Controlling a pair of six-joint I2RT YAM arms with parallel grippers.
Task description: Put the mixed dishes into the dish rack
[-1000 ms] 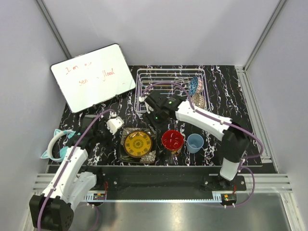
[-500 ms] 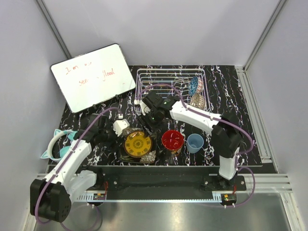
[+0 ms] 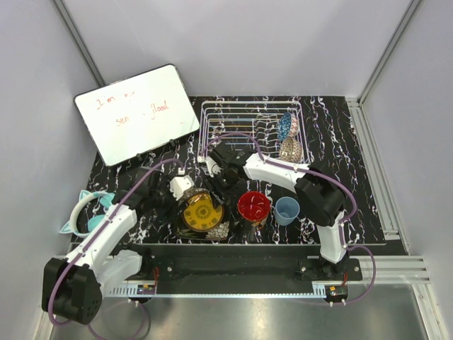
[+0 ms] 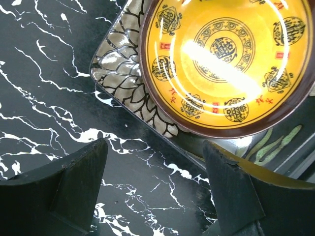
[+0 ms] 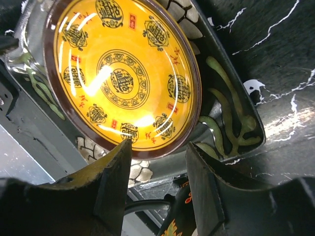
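Observation:
The yellow-and-dark plate (image 3: 202, 211) lies in a dark square patterned dish (image 3: 221, 230) at the table's front. My left gripper (image 3: 181, 190) is open and empty just off the plate's left rim; in the left wrist view (image 4: 157, 184) the plate (image 4: 221, 64) and the dish (image 4: 123, 78) lie ahead of it. My right gripper (image 3: 228, 181) is open and empty over the plate's far right edge; in the right wrist view (image 5: 157, 189) the plate (image 5: 123, 73) sits just beyond its fingertips. The dish rack (image 3: 241, 131) holds the blue patterned bowl (image 3: 284, 126) and the floral dish (image 3: 290, 149).
The red bowl (image 3: 254, 205) and the pale blue cup (image 3: 287, 210) stand right of the plate. A black object with orange marks (image 5: 184, 219) shows under my right gripper. Teal headphones (image 3: 88, 212) lie at the far left. The white board (image 3: 138, 113) leans at the back left.
My left gripper has moved right, up to the plate's left rim. My right gripper has come forward and left from the rack to the plate's far edge.

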